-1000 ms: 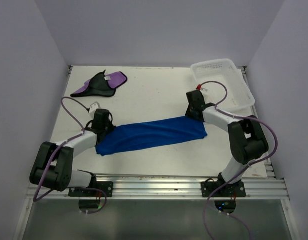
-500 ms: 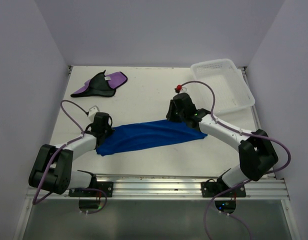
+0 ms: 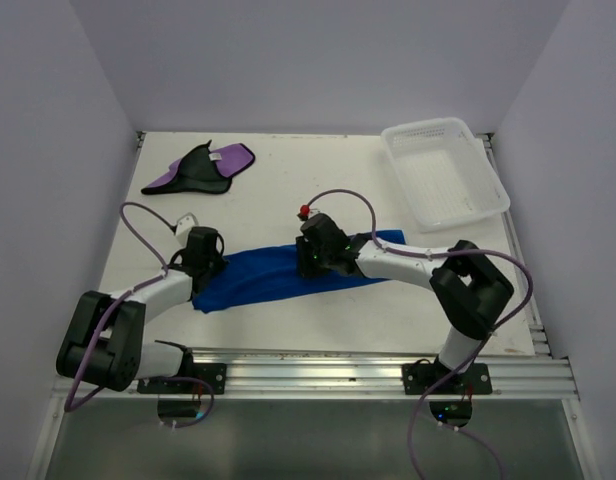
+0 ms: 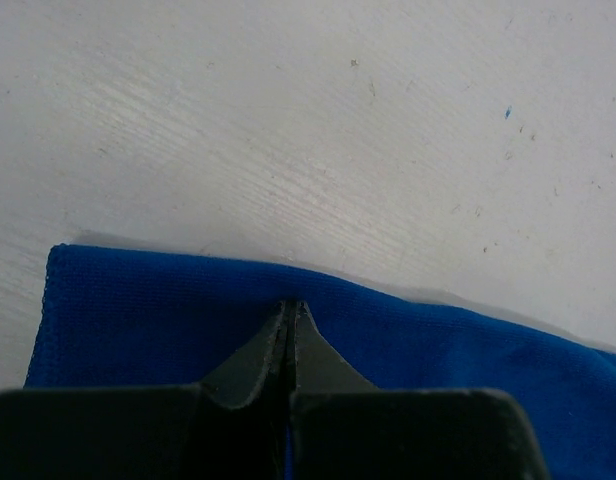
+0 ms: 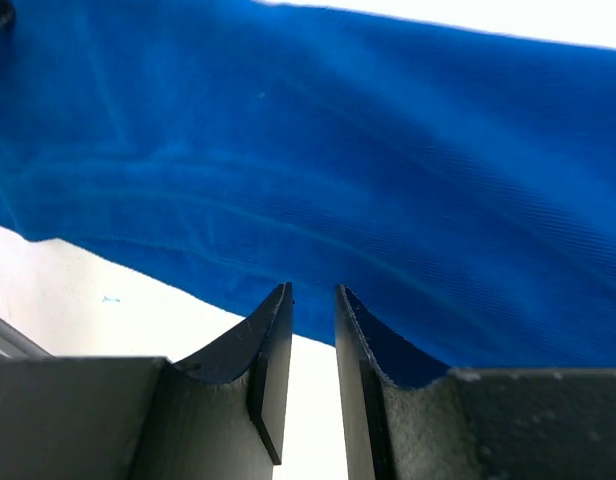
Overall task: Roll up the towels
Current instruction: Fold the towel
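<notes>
The left gripper [image 4: 291, 308] is seen clenched, its black fingertips pressed together with no gap. They are planted on the blue towel [image 3: 256, 276], just inside the cloth's far edge at its 8 o'clock end. Whether a fold is pinched between the tips cannot be told. The right gripper [image 5: 313, 295] is held released, with a narrow slot left between its two fingers and nothing caught in it. It is poised low over the same towel near the middle of its length; an edge of the cloth and bare table are seen through the gap, and contact cannot be judged. The blue towel is laid out as a long flat strip across the middle of the table [image 3: 288, 195], from 8 o'clock towards 3 o'clock, and soft creases are shown in the right wrist view. The purple towel [image 3: 168, 181] is found crumpled at 10 o'clock, well apart, with its black side partly turned up and a small white tag [image 3: 216, 155] shown. A white mesh basket [image 3: 423, 125] is set at 2 o'clock.
</notes>
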Robot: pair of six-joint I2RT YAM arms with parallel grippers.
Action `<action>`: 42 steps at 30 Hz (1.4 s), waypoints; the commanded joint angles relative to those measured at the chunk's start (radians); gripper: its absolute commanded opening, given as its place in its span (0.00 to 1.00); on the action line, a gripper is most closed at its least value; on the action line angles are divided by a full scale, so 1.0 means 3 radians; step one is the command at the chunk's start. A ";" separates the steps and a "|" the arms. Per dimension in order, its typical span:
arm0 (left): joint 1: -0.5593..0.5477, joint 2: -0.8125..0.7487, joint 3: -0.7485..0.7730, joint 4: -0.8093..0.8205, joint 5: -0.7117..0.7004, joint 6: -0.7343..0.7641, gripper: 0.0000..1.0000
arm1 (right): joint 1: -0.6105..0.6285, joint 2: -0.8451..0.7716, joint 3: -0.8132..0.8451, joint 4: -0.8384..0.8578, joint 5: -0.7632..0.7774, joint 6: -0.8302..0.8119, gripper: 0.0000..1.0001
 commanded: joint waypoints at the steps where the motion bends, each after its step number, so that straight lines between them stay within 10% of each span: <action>1: -0.0019 -0.0071 -0.0068 0.0020 -0.0103 -0.0002 0.00 | 0.0123 0.0139 0.0263 0.0155 -0.0054 0.0048 0.28; 32: -0.0019 -0.0142 -0.0129 -0.0021 -0.0113 -0.0007 0.00 | 0.0680 0.0830 0.0948 -0.0536 0.0703 -0.0212 0.32; 42: -0.0019 -0.0147 -0.0134 -0.0015 -0.0114 0.0003 0.00 | 0.0696 0.0840 0.0994 -0.0612 0.0800 -0.0212 0.18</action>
